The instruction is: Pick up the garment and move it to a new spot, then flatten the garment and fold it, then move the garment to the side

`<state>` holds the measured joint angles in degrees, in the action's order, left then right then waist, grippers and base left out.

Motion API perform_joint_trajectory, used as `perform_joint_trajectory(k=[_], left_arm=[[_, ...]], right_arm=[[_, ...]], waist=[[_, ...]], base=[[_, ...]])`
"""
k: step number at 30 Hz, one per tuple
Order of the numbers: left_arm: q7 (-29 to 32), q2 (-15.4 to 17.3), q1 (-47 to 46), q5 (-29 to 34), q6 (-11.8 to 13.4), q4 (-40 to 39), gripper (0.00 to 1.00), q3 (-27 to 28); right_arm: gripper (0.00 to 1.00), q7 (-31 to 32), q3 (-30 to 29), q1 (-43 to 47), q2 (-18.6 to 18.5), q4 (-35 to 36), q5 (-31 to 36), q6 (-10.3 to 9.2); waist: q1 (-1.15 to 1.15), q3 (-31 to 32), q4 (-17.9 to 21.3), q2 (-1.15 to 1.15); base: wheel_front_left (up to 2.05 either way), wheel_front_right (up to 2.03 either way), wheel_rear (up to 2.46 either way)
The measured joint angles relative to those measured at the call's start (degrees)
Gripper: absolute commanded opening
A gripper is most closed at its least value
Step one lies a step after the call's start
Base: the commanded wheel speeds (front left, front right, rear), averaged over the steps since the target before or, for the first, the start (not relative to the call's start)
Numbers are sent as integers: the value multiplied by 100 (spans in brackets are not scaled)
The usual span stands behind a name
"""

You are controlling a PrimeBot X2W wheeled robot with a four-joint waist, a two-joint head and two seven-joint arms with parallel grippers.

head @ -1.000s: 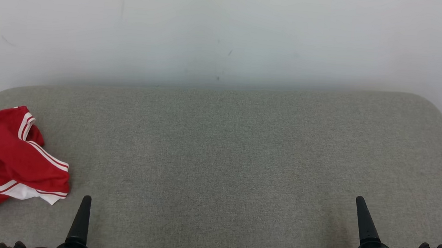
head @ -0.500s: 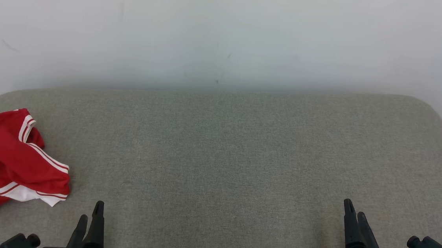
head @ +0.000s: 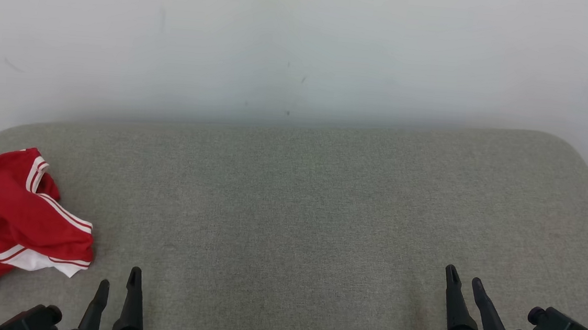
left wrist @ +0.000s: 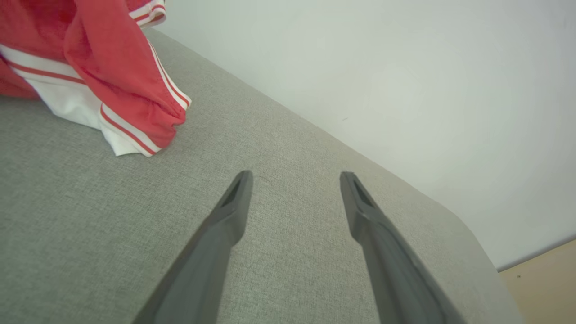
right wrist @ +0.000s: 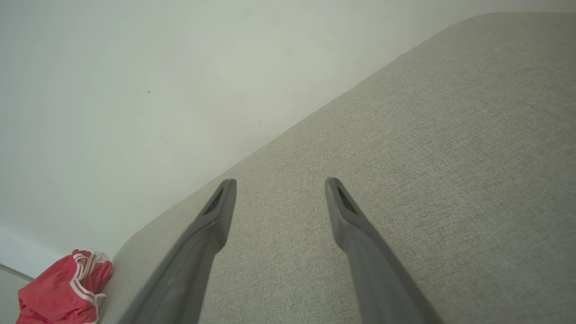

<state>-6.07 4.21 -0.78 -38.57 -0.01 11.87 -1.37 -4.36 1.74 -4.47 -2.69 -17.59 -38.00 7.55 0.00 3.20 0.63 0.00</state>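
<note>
The crumpled red white-striped garment (head: 12,216) lies at the grey cushion's (head: 290,212) left end, not yet picked up, so the nearby left gripper (head: 119,277), wide and empty like the right gripper (head: 464,274) at the cushion's right front, likely needs to reach over it.

Red garment (head: 4,218) with white stripes, crumpled in a heap, far left edge of grey worktop (head: 300,213)

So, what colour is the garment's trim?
The trim is white with red lines; best in left wrist view.
</note>
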Motion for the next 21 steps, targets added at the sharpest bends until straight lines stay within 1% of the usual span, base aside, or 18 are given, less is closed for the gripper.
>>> perform_joint_trajectory(k=[9, 21], left_arm=[[-153, 75, 71, 657, 99, -131, 100, -94], [-320, 153, 137, 1251, 49, -342, 100, -135]], right_arm=[[100, -80, 40, 2, -1, 9, 628, 0], [100, -226, 149, 16, -3, -9, 1313, 0]], waist=[[0, 50, 11, 0], [0, 110, 21, 0]], base=[[0, 0, 0], [0, 0, 0]])
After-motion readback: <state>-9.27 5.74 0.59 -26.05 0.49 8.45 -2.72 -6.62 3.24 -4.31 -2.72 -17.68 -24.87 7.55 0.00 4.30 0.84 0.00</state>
